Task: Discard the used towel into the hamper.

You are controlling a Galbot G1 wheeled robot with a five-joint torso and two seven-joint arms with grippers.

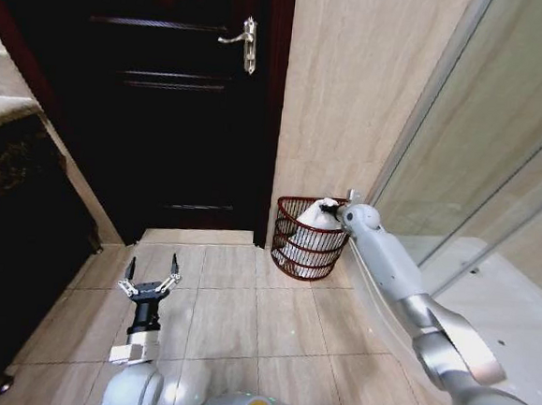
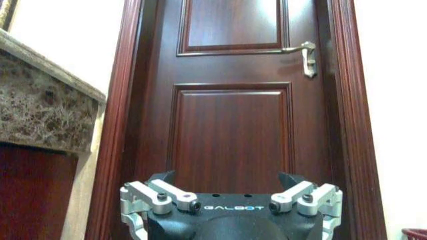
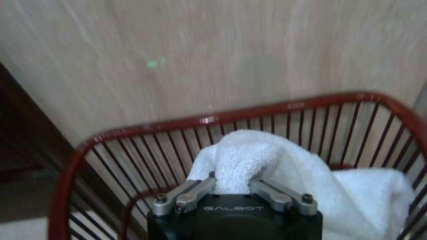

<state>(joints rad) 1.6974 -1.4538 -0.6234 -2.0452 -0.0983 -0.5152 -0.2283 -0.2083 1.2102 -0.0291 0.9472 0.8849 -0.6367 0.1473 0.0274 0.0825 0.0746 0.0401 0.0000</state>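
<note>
The white towel [image 3: 267,165] lies bunched inside the hamper [image 1: 307,249], heaped above the rim, and the right gripper [image 1: 330,210] sits right at its top fold. In the right wrist view the fingers [image 3: 193,192] are drawn in against a raised hump of cloth and appear to be pinching it, though the tips are buried in the fabric, so the grip itself is only likely. The right arm reaches from the lower right across the tiled floor [image 1: 243,322] to the hamper's upper rim.

The hamper stands on the floor in the corner where the beige wall [image 1: 354,96] meets the glass panel [image 1: 499,164], just beside the dark wooden door [image 1: 166,100]. The towel fills most of it, showing through the slats.

The left gripper [image 1: 151,274] hangs low over the floor near its left edge, well apart from the hamper, fingers spread and holding nothing, pointed toward the door.
</note>
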